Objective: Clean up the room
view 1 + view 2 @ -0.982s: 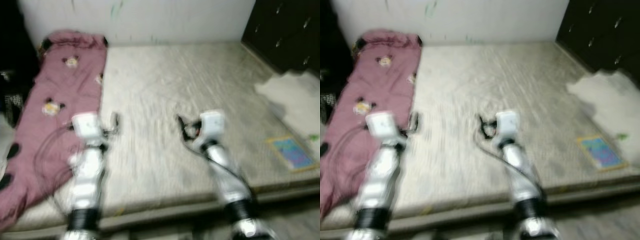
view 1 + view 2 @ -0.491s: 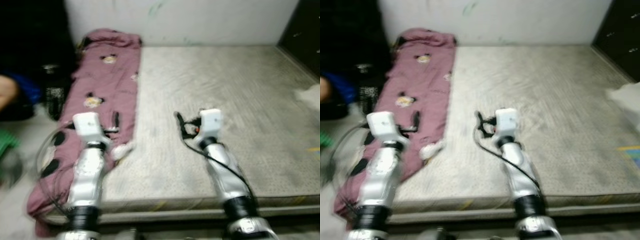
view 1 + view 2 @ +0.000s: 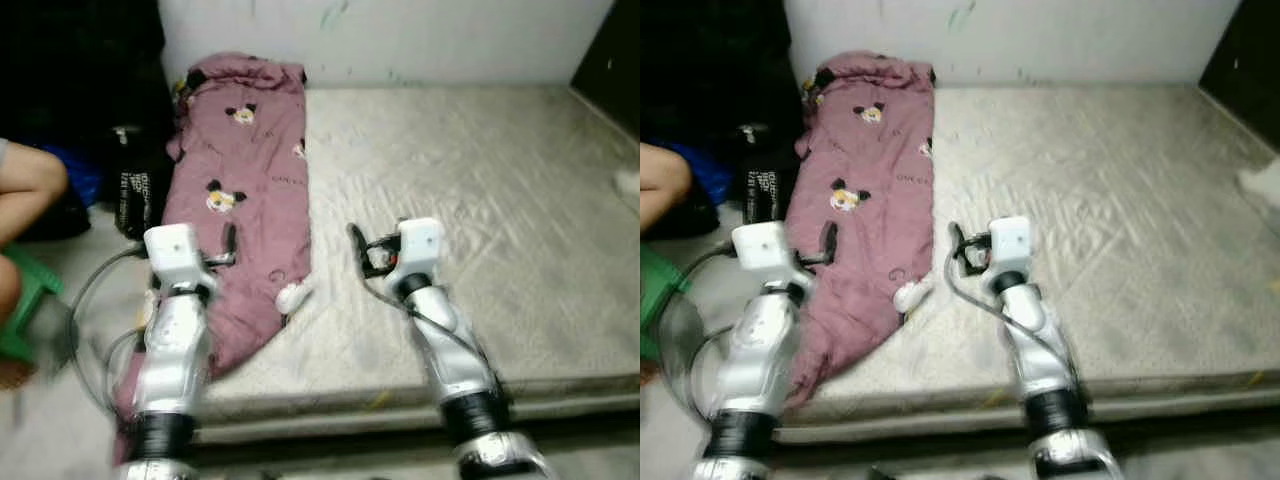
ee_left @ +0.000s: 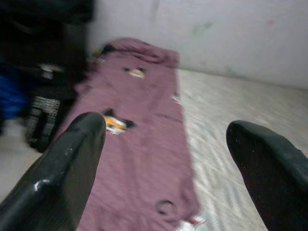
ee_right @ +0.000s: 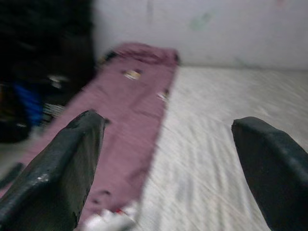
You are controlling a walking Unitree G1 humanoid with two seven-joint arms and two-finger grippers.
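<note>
A mauve blanket [image 3: 245, 190] with cartoon mouse prints lies lengthwise along the left side of a bare beige mattress [image 3: 480, 210], its near end hanging over the front left corner. My left gripper [image 3: 231, 244] hovers open over the blanket's near part, with nothing between its fingers [image 4: 72, 159]. To its right, my right gripper [image 3: 356, 246] is held open and empty above the mattress beside the blanket's edge. The right wrist view looks along the blanket [image 5: 130, 106] toward the wall.
A person's bare knee [image 3: 30, 180] and a green stool [image 3: 18, 310] are at the left, on the floor. A black bag [image 3: 130, 185] stands beside the mattress. A white item [image 3: 630, 182] lies at the right edge. A pale wall [image 3: 420, 35] closes the far side.
The camera has swung left: the blanket now sits nearer the middle, the person's knee and stool have come into view, and the book and most of the white pile have left. Both arms keep their pose.
</note>
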